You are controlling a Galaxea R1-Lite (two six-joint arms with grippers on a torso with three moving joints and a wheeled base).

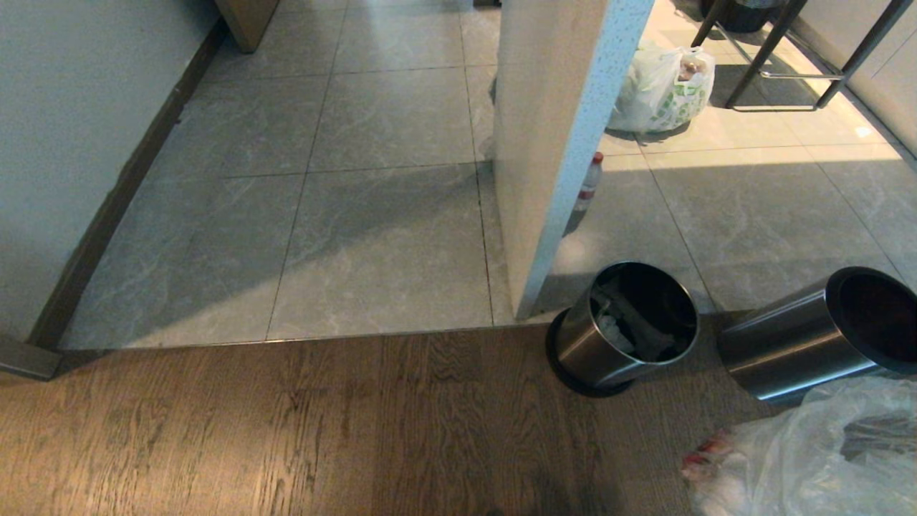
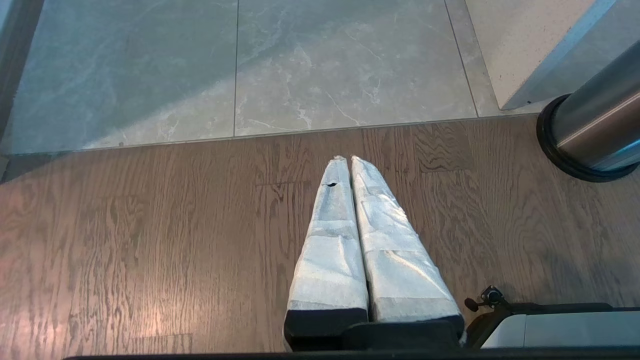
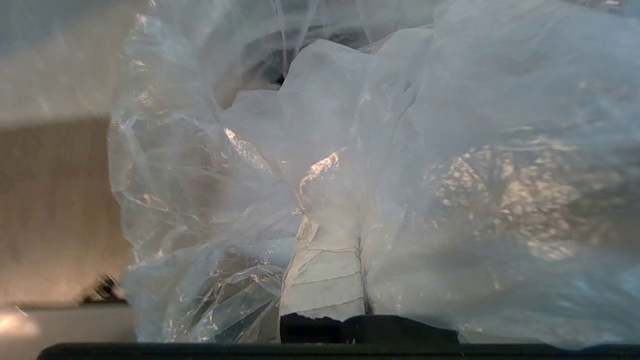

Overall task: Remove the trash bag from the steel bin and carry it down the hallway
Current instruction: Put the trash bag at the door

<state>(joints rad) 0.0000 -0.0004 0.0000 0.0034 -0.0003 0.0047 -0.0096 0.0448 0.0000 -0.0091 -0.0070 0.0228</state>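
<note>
The trash bag [image 1: 809, 451] sits at five o'clock in the head view, out of the steel bin [image 1: 623, 326]. The right claw [image 3: 345, 225] is clenched on its thin, slippery, crinkled film, probably near the gathered mouth. The left claw [image 2: 348, 165] hangs clenched and empty.

Thin clear crinkled trash bag [image 1: 809, 444] bunched at lower right over wood planks, out of the steel bin [image 1: 817, 333] standing upright just beyond, black-rimmed mouth facing up; glossy grey marbled hallway [image 1: 344, 215] tiles stretching ahead between white walls.
</note>
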